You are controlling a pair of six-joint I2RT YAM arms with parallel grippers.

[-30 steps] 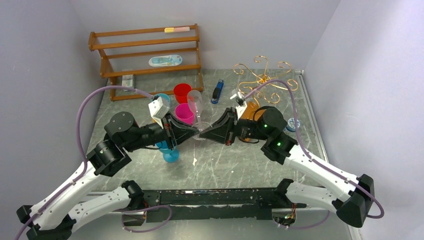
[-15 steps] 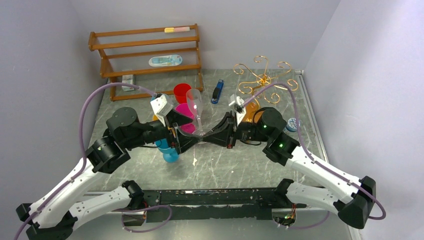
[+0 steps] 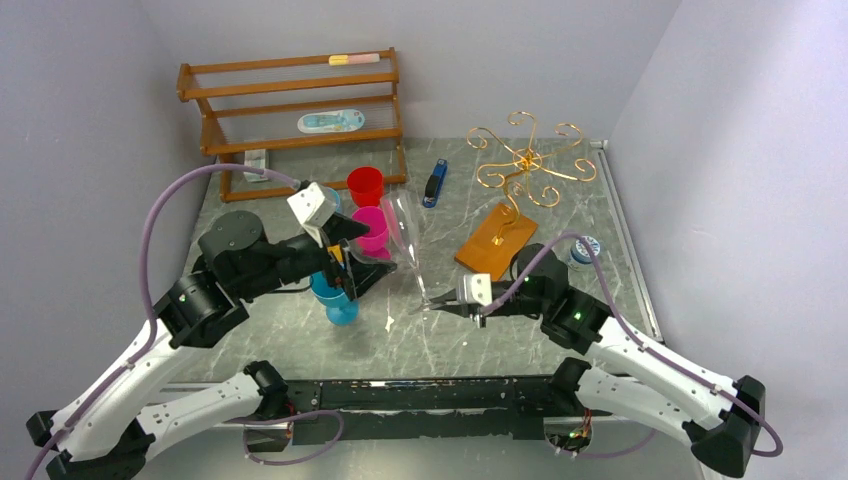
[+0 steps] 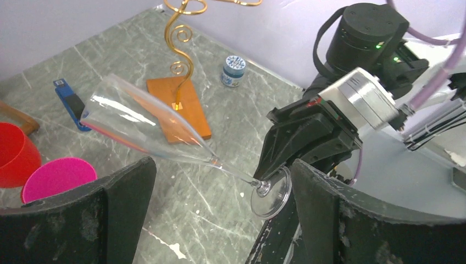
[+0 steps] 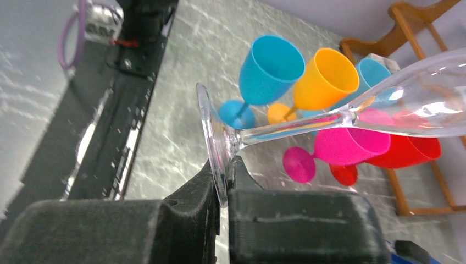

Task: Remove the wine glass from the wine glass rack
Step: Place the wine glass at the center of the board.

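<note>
Your right end effector (image 3: 441,304) is clamped on the foot of the wine glass (image 3: 407,235). The right wrist view shows the foot's thin rim pinched edge-on between the two pads. Your left end effector (image 3: 367,262) stands wide apart, holding nothing. Its fingers (image 4: 124,212) frame the glass from a short way off without touching it.

A second ago it was the other way round. The left end effector was shut on the glass and the right was only closing on it, the two meeting nose to nose in the middle of the surface (image 3: 500,325). Since then the left has let go and drawn back towards the coloured cups (image 3: 369,229). The right arm has dropped low and swung towards the near edge, taking the glass with it.

The glass is now sharply tilted, with its foot towards the arm bases and its bowl leaning up and away towards the cups. It is off the wine glass rack (image 3: 524,159) and well apart from it. The rack's orange-brown base (image 3: 496,240), half hidden by the right arm before, now lies in plain view. Whether the foot touches the surface, you cannot tell from these views.
</note>
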